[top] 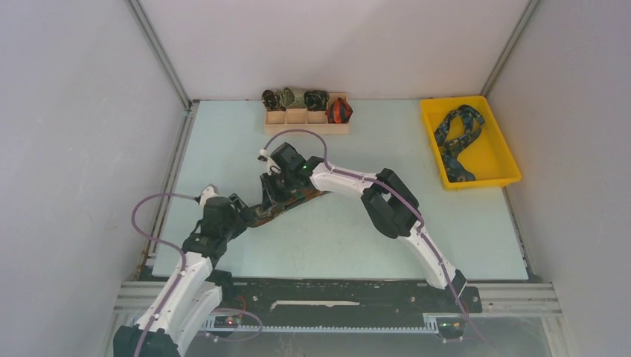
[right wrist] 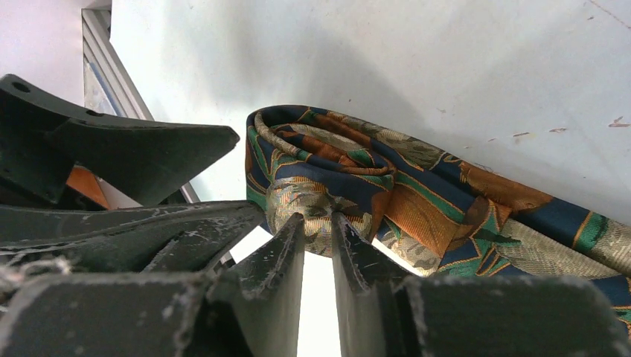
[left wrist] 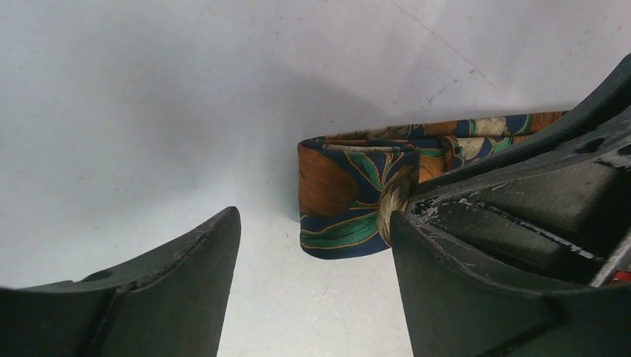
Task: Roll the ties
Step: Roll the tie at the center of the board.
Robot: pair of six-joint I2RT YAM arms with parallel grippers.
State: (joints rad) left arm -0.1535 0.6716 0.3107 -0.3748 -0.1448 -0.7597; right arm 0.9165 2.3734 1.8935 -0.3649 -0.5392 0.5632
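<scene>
Brown-orange-green tie (right wrist: 417,193): laid on the table (top: 335,238) in the gap between the two grippers, one end wound into a small loose coil, the rest trailing away past the right jaws.

Coil at the very tips of the right gripper (right wrist: 316,219); jaws drawn nearly together, apparently nipping the coil's edge. Same coil inside the gape of the left gripper (left wrist: 312,223); jaws spread wide, touching one finger, apart from the other, no hold from that side.

Step, as judged: rolling begun, first turns only, most of the length unwound. Next move, probably: winding the coil on along the strip, layers kept tight and square, left jaws closing in to steady it against springing loose.

Farther out, ahead of both jaws: wooden tray (top: 306,128) with finished rolls (top: 295,98). Off beyond the right jaws: yellow bin (top: 428,126) with navy tie (top: 457,141), unrolled.

Hidden or unclear: coil and fingertips masked by the arms from above; tie's far end cut off in both wrist views; number of turns, and layers actually pinched, not legible.
</scene>
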